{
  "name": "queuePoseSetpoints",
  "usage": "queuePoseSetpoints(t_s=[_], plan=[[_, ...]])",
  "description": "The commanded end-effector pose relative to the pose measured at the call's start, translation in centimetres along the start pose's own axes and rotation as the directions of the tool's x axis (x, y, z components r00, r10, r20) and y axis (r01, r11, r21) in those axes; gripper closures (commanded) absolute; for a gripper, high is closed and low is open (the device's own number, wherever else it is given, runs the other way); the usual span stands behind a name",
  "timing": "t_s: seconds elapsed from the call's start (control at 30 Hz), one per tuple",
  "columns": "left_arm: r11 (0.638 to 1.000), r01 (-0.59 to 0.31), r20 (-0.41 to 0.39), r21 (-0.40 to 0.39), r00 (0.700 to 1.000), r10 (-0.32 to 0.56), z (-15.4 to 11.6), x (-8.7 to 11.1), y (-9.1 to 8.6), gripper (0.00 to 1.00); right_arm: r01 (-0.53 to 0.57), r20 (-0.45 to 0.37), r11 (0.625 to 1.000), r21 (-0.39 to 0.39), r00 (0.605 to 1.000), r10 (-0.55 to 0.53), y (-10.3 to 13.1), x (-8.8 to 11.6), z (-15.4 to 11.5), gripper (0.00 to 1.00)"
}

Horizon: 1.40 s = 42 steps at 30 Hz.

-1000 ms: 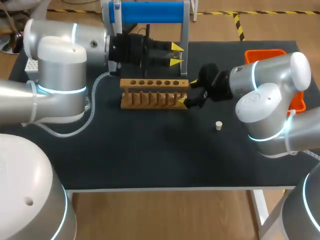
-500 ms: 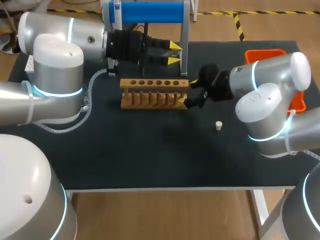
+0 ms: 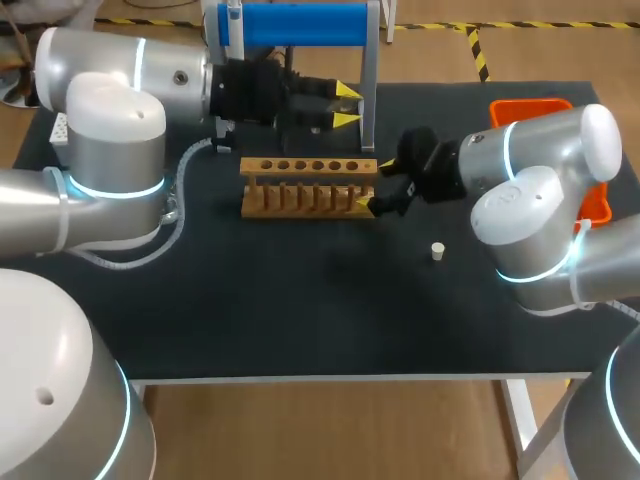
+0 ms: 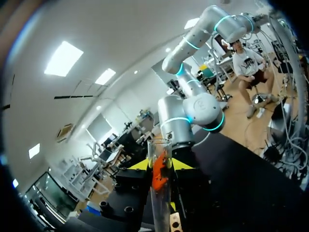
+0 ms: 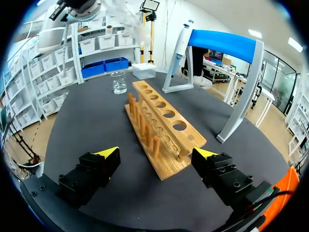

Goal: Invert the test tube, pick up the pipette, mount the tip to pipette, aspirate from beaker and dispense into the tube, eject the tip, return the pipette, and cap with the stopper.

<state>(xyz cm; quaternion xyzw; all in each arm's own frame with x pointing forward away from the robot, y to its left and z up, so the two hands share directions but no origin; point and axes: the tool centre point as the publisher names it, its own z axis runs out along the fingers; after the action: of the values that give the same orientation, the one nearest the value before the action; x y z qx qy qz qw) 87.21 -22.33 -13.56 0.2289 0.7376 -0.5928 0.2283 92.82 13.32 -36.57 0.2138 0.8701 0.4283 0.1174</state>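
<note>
Two tools in play: the left tool (image 3: 345,106) is pinching the clear test tube (image 4: 159,193) between its yellow tips, its open mouth just past them, up at twelve o'clock of the wooden rack (image 3: 309,186). The right tool (image 3: 374,184) sits spread wide at the rack's three o'clock end. The white stopper (image 3: 437,251) stands on the table (image 3: 300,310) around four o'clock from the rack.
</note>
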Motion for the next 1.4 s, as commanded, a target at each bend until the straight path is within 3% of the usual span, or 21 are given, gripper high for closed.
queuePoseSetpoints(t_s=[0.03, 0.3, 0.47, 0.67, 1.2, 1.33, 1.4], plan=[[0.995, 0.099, -0.004, 0.008, 0.995, -0.099, -1.2, -1.2, 0.3, 1.00, 0.000, -0.002, 1.000, -0.001, 1.000, 0.000, -0.1, -0.1, -0.1, 0.00], [0.979, 0.204, 0.018, 0.013, 0.979, -0.204, -1.4, -3.6, 0.5, 1.00, 0.000, -0.002, 1.000, -0.001, 1.000, 0.000, -0.1, -0.1, -0.1, 0.00], [0.957, 0.289, 0.034, 0.015, 0.957, -0.289, -1.1, -4.3, 1.1, 1.00, 0.000, -0.002, 1.000, -0.001, 1.000, 0.000, -0.1, -0.1, -0.1, 0.00], [0.943, 0.332, 0.050, 0.037, 0.942, -0.333, -0.6, -5.0, 1.5, 1.00, 0.000, -0.002, 1.000, -0.001, 1.000, 0.000, -0.1, -0.1, -0.1, 0.00], [0.886, 0.447, 0.070, 0.123, 0.887, -0.457, 0.8, -5.3, 4.0, 1.00, 0.000, -0.002, 1.000, -0.001, 1.000, 0.000, -0.1, -0.1, -0.1, 0.00], [0.863, 0.496, 0.074, 0.095, 0.861, -0.503, 0.8, -5.2, 4.8, 1.00, 0.000, -0.002, 1.000, -0.001, 1.000, 0.000, -0.1, -0.1, -0.1, 0.00], [0.876, 0.473, 0.095, 0.095, 0.872, -0.481, 0.7, -5.3, 4.9, 1.00, 0.000, -0.002, 1.000, -0.001, 1.000, 0.000, -0.1, -0.1, -0.1, 0.00]])
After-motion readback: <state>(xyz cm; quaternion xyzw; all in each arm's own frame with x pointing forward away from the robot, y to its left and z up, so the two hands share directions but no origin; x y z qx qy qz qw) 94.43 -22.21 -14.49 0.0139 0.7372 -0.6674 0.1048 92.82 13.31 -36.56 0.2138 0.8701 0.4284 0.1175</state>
